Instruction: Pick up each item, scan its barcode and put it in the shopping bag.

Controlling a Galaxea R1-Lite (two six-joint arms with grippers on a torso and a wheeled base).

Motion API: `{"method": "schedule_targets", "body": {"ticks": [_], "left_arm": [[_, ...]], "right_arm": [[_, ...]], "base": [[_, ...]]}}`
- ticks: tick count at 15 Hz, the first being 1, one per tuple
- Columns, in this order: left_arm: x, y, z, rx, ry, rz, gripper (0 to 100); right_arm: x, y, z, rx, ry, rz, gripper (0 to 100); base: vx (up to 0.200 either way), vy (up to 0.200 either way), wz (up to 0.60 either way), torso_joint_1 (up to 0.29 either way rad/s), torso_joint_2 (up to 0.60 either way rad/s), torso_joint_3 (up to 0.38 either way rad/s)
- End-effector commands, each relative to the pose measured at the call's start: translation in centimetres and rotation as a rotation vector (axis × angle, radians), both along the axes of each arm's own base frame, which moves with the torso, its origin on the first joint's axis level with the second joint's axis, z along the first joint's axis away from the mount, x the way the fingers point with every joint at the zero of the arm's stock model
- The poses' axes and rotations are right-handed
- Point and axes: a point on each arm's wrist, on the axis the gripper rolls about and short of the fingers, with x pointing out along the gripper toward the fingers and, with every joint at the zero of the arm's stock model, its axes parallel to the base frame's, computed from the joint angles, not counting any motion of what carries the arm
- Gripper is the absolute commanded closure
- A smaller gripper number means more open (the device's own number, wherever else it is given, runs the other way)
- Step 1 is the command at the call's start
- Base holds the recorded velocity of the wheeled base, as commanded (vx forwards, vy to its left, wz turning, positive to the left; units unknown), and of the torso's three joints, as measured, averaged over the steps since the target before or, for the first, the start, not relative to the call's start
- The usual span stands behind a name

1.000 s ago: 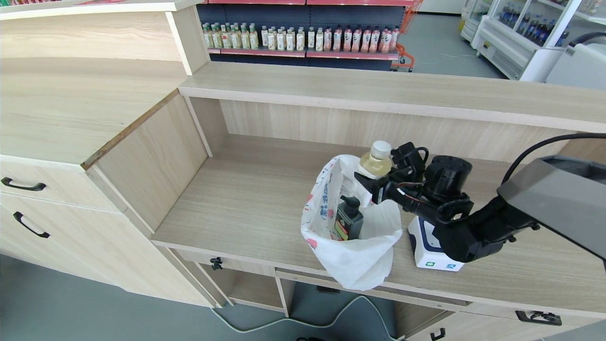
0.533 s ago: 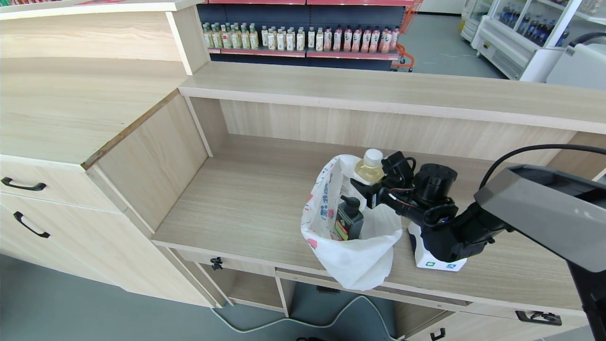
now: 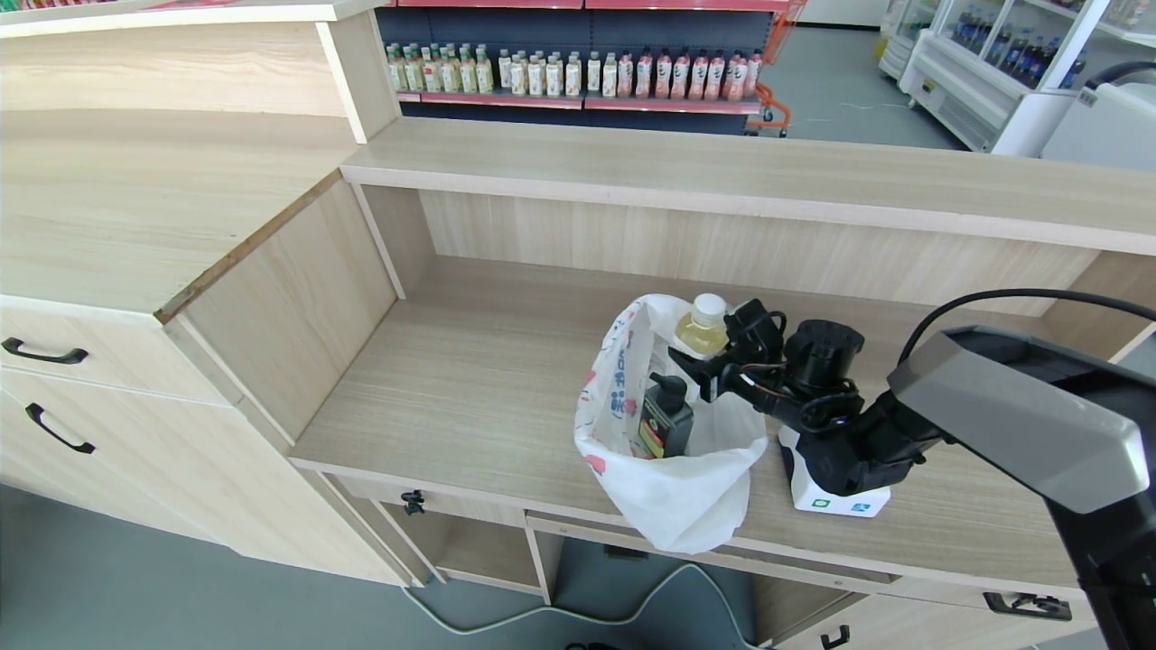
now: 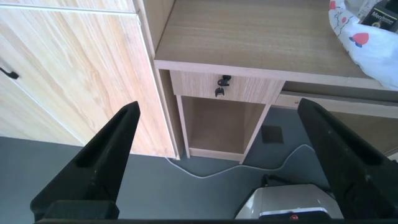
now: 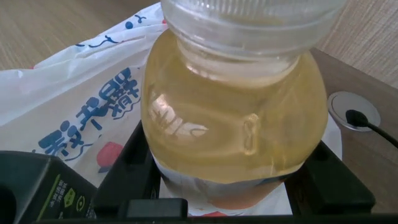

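Left gripper hangs spread wide over grey floor before the counter. White shopping bag stands open on the counter, black pump bottle inside. Right gripper pinches a yellow drink bottle upright at the bag's mouth; the right wrist view adds a cable grommet beyond it. White scanner sits just right of the bag.

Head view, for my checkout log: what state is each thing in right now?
Shopping bag: open, standing on the counter.
Pump bottle: upright inside the bag.
Yellow drink bottle: capped, upright, gripped at the bag's mouth.
Right gripper: shut on the yellow drink bottle.
Left gripper: open, holding nothing.
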Motion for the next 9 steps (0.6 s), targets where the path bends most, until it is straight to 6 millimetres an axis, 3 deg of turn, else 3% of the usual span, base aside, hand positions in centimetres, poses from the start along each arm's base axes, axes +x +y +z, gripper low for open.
{"method": "schedule_targets", "body": {"ticks": [1, 6, 7, 9], "left_arm": [[0.01, 0.00, 0.00, 0.000, 0.001, 0.000, 0], [0.01, 0.00, 0.00, 0.000, 0.001, 0.000, 0], [0.01, 0.00, 0.00, 0.000, 0.001, 0.000, 0], [0.01, 0.00, 0.00, 0.000, 0.001, 0.000, 0]], "right_arm": [[0.28, -0.15, -0.96, -0.005, 0.019, -0.005, 100], [0.28, -0.03, -1.39, -0.014, 0.024, 0.016, 100], [0.27, -0.01, -1.21, -0.013, 0.019, 0.027, 0], [0.30, -0.48, -0.68, -0.012, 0.008, 0.033, 0]], "base": [[0.000, 0.000, 0.00, 0.000, 0.00, 0.000], [0.000, 0.000, 0.00, 0.000, 0.00, 0.000], [0.000, 0.000, 0.00, 0.000, 0.00, 0.000], [0.000, 0.000, 0.00, 0.000, 0.00, 0.000]]}}
